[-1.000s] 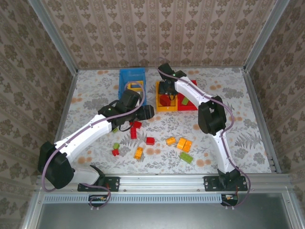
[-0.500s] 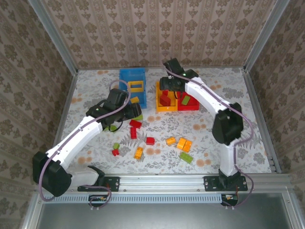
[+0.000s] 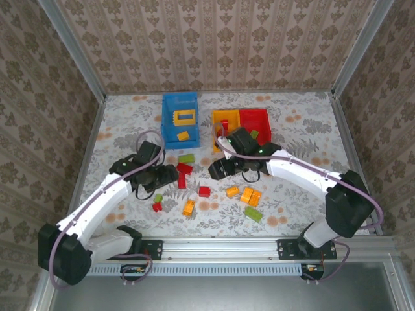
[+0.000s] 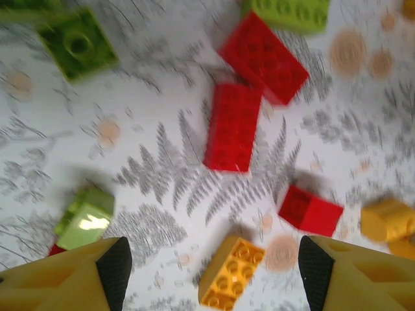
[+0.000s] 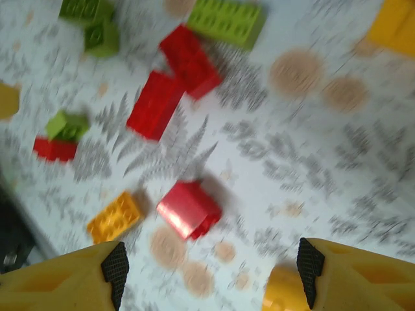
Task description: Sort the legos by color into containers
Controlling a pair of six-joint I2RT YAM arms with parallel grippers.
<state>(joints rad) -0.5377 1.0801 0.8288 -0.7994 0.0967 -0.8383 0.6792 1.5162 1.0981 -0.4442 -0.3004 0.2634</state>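
Red, lime and yellow-orange legos, loose on a patterned table (image 3: 305, 129); three containers at the far side.

**Top external**
- Blue container (image 3: 170, 123), yellow-orange container (image 3: 219, 117) and red container (image 3: 266, 120) stand in a row; the last two touch.
- Left gripper (image 3: 166, 175) hangs low over the table, beside a pair of long red bricks (image 3: 184, 175).
- Right gripper (image 3: 217, 170) hangs on the other side of that pair.
- Small red brick (image 3: 204, 191) lies between the two grippers, toward the near edge. The right arm looks the nearer.
- A lime brick (image 3: 187, 158) lies beyond the red pair. Orange bricks (image 3: 251, 196) lie to the right, well apart from the left gripper.

**Left wrist**
- Left gripper (image 4: 214, 259): jaws spread wide, nothing between them.
- Long red brick (image 4: 232, 126) lies straight ahead, its long axis running away from the fingers, slightly tilted. The jaws would close across its narrow width.
- A second red brick (image 4: 262, 48) touches its far end at an angle and might crowd a grasp.
- An orange brick (image 4: 231, 272) sits close between the fingertips. A small lime brick (image 4: 84, 217) sits by the left finger.

**Right wrist**
- Right gripper (image 5: 213, 269): jaws spread, empty.
- Small red brick (image 5: 189, 208) lies just ahead, a little left of centre, with open table around it. It is probably the easiest pick for this arm.
- An orange brick (image 5: 115, 217) sits near the left finger. The picture is blurred.
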